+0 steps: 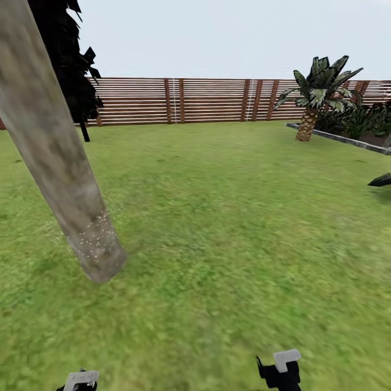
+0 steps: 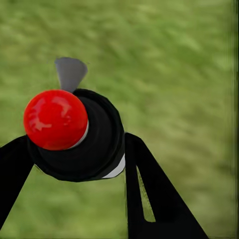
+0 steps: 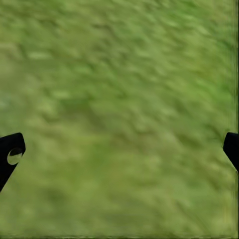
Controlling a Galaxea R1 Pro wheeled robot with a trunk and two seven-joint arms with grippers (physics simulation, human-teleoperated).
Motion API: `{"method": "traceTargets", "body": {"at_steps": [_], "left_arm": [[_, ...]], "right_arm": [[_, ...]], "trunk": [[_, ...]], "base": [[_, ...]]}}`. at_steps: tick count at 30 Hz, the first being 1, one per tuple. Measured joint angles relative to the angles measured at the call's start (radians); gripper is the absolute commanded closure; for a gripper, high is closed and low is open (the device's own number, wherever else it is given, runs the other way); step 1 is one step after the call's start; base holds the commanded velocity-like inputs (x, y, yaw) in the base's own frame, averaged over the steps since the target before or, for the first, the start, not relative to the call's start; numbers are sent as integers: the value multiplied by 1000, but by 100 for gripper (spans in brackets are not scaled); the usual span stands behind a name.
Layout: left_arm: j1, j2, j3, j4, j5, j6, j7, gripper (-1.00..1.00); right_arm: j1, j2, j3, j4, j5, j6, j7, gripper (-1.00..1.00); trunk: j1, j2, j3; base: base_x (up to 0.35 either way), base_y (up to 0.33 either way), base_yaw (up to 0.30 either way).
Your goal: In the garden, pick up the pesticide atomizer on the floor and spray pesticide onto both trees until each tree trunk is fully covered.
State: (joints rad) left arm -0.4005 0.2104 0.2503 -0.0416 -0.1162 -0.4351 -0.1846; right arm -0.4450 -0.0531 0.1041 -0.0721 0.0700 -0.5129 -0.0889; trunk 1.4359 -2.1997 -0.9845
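1. The left gripper (image 2: 74, 159) is clenched on the pesticide atomizer (image 2: 82, 142); its two black fingers (image 2: 154, 194) press the black bottle from either side, and the red knob and a small white patch show over blurred grass
2. In the head view the left gripper (image 1: 80, 381) sits at the bottom edge of the lawn (image 1: 233, 228), towards the left; the bottle itself is too hidden there to make out
3. The right gripper (image 3: 119, 149) is released; its fingertips (image 3: 11, 154) stand wide apart at the two sides of the right wrist view with only grass between them; in the head view it (image 1: 281, 372) sits at the bottom edge, right of centre
4. A thick grey-brown tree trunk (image 1: 54, 157) leans across the left part of the lawn; its foot meets the grass well ahead of the left gripper
5. Fine whitish specks of pesticide (image 1: 98, 239) dot the lowest part of the trunk; the bark higher up looks bare
6. A brown slatted fence (image 1: 212, 100) runs along the far edge of the lawn; a short palm (image 1: 317, 95) stands near the far right corner, and a dark narrow tree (image 1: 70, 60) rises behind the trunk
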Motion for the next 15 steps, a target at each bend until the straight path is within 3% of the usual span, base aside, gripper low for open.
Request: {"method": "traceTargets", "body": {"at_steps": [3, 8, 15], "left_arm": [[12, -2, 0, 1, 0, -1, 0, 100], [23, -1, 0, 1, -1, -2, -1, 100], [28, 0, 0, 0, -1, -1, -1, 100]], "right_arm": [[1, 1, 0, 1, -1, 0, -1, -100], [2, 2, 0, 2, -1, 0, -1, -100], [3, 3, 0, 16, -1, 0, 0, -100]], "trunk": [[0, 0, 0], [1, 0, 0], [1, 0, 0]], "base": [[-129, 0, -300], [-311, 32, -300], [-330, 152, -300]]}}
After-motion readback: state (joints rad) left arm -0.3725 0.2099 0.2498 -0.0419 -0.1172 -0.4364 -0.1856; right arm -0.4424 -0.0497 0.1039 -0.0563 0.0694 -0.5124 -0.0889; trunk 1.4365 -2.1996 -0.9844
